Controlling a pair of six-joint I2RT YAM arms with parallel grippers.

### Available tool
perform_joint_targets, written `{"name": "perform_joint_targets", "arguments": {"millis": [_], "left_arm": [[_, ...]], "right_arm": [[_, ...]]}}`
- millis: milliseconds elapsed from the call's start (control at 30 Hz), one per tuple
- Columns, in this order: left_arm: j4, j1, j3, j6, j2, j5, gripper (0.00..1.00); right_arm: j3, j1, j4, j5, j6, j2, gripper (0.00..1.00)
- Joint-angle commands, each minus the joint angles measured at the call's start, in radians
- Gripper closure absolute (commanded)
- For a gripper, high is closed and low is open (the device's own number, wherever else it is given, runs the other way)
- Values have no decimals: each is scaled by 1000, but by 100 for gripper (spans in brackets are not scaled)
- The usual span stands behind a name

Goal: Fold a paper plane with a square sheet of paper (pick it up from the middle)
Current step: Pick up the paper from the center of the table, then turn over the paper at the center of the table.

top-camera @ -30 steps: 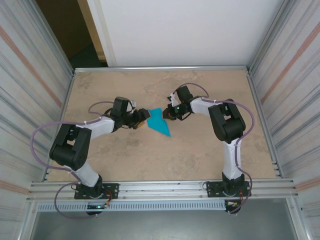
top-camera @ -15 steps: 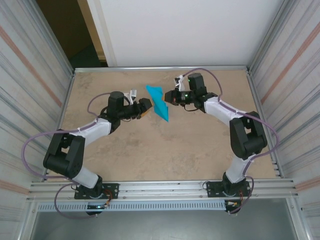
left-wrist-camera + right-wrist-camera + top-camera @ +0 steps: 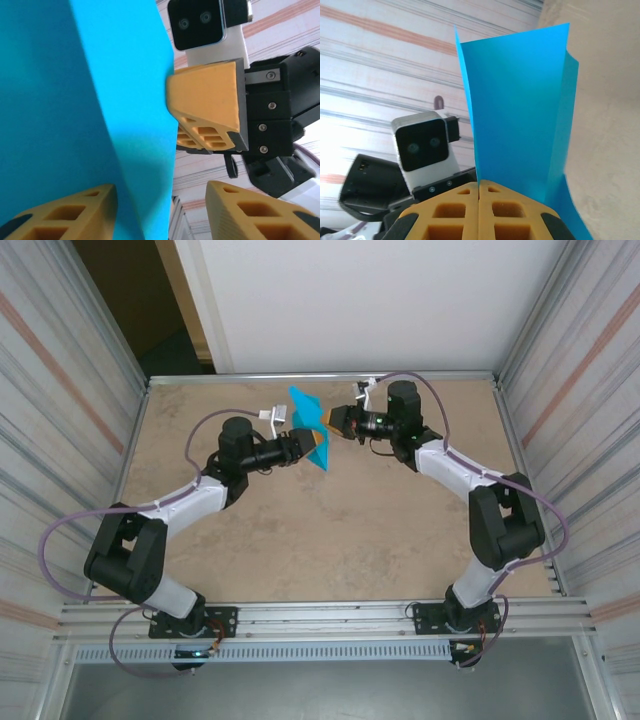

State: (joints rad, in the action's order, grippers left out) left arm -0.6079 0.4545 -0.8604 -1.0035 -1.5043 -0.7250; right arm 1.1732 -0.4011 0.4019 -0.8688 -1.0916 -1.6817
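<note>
The turquoise sheet of paper (image 3: 308,418), folded into a pointed paper plane shape with creases, hangs in the air over the far middle of the table. My right gripper (image 3: 328,422) is shut on its right edge; in the right wrist view the paper (image 3: 520,115) stands up from between the closed orange fingertips (image 3: 479,200). My left gripper (image 3: 306,444) is open at the paper's lower part. In the left wrist view the paper (image 3: 75,100) lies against the left finger (image 3: 60,215), with a gap to the right finger (image 3: 250,210). The right gripper's fingers (image 3: 207,105) pinch the paper's edge there.
The tan table (image 3: 330,540) lies below both raised arms. Striped pale curtains (image 3: 60,440) close in the left and right sides, a white panel (image 3: 350,300) the back. A metal rail (image 3: 320,620) runs along the near edge by the arm bases.
The right gripper has lifted the paper off the table and carried it toward the far side. The left arm has followed, and its jaws now straddle the paper's lower part, narrower than before.
</note>
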Motion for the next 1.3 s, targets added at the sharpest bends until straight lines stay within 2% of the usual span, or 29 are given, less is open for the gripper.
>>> {"name": "perform_joint_targets", "arguments": {"millis": [0,367,467,533,633,733,867,1067,1200,1267], "left_arm": [[-98,4,-19,-21,6,-34,57],[-145,3,-21,-49,6,-27,82],[-142,4,-20,-43,7,-27,85],[-132,4,-23,-34,8,-23,86],[-95,3,-24,-8,9,-18,88],[-20,3,-27,39,16,-6,91],[137,-4,-43,135,37,28,92],[495,-6,-123,333,57,145,93],[863,21,-257,504,43,359,93],[1049,58,-346,591,13,537,93]], "right_arm": [[-12,12,105,-35,-70,47,96],[-26,20,156,-42,-129,51,96],[-27,24,156,-42,-129,51,94],[-29,31,154,-38,-127,51,85],[-29,50,89,-18,-89,67,65],[-21,75,-54,42,53,107,51],[-11,108,-307,193,256,185,40],[-39,128,-549,460,450,288,34],[-79,132,-619,595,528,353,30],[-108,131,-624,645,554,386,27]]}}
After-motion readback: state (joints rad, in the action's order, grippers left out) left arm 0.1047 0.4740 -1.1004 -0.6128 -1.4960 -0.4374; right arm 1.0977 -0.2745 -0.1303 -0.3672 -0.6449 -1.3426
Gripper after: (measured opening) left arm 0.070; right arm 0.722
